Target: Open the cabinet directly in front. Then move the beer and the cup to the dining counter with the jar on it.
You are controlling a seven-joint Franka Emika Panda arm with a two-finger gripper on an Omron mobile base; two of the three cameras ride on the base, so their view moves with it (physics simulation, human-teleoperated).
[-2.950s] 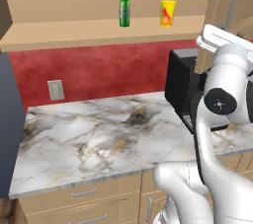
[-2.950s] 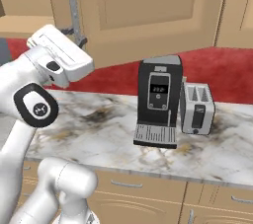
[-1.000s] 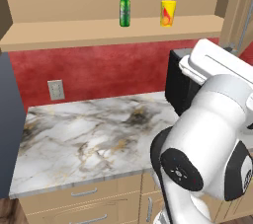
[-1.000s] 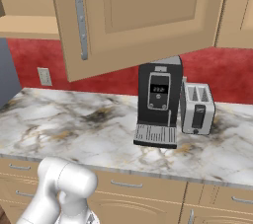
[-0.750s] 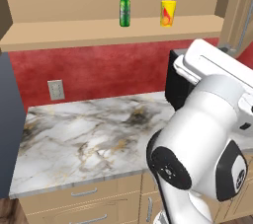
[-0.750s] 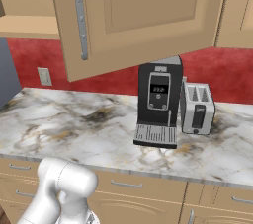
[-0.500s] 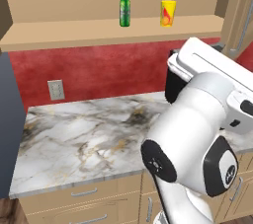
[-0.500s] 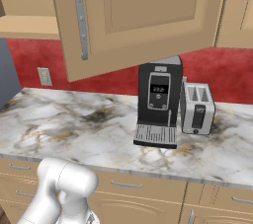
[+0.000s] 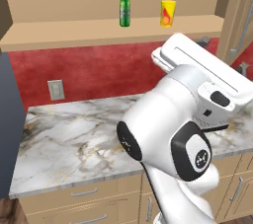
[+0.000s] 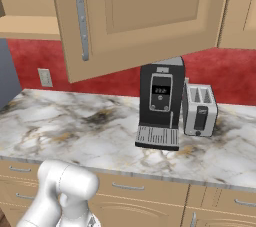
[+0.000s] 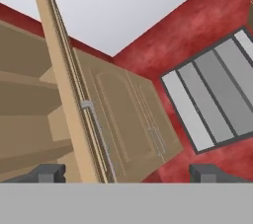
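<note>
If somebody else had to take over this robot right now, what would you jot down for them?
Gripper: open, holding nothing, pointing up along the edge of the open cabinet door.
Cabinet: door swung open, so that step is done.
Beer and cup: upright and apart on the cabinet shelf, beer to the left, untouched.
Left: carry both to the dining counter with the jar.

arm [image 9: 183, 134]: rises from lower right of left base view, big elbow joint close to camera, white forearm angled up to the right
gripper [image 11: 126, 172]: jaws spread wide, dark fingertips [image 11: 47, 172] far apart, nothing between
</note>
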